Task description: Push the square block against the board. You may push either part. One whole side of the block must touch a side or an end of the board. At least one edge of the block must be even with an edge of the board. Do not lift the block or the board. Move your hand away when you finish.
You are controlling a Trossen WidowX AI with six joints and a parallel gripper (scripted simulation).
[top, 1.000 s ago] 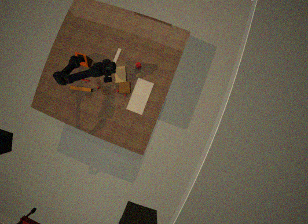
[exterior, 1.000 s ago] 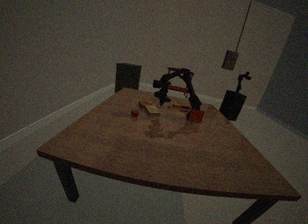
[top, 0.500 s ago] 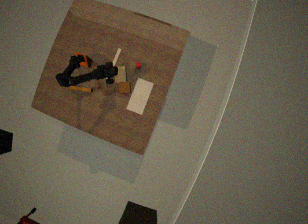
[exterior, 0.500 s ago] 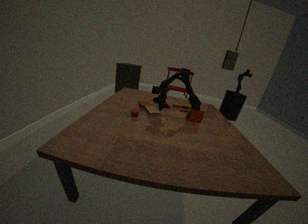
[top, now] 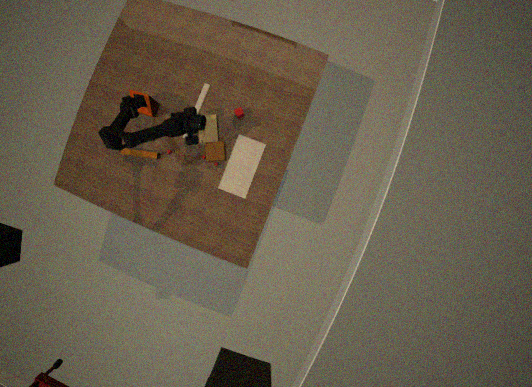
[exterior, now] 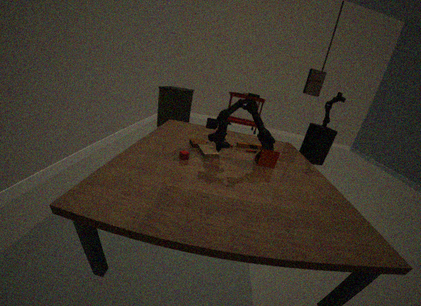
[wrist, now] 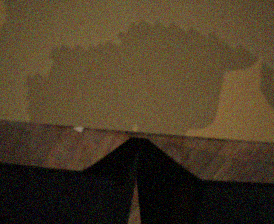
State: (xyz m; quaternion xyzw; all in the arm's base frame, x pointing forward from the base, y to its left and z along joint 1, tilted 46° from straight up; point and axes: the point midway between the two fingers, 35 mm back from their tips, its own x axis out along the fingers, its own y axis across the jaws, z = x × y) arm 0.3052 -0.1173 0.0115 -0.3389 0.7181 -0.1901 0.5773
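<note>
One claw [top: 190, 138] [exterior: 220, 147] [wrist: 138, 146] — low, pointing downward.

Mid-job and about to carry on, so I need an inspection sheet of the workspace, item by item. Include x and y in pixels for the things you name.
surface: brown wooden table [top: 150, 187] [exterior: 221, 211]; shadows across it
block: brown, square [top: 215, 151], at one end of the board [top: 212, 128] [exterior: 208, 149] [wrist: 240, 100]; its right side in the top view juts past the board's; contact cannot be told
clutter: red cube [top: 239, 112] [exterior: 183, 155], white sheet [top: 242, 167], white stick [top: 203, 97], orange stick [top: 141, 153], small red bits [top: 169, 151]
end effector: [top: 192, 138] [exterior: 219, 147] [wrist: 139, 140] shut, holding nothing, close beside the board
cables: nothing seen on the table
surroundings: second arm [exterior: 328, 108], cabinet [exterior: 174, 106], red cart [exterior: 243, 121]
</note>
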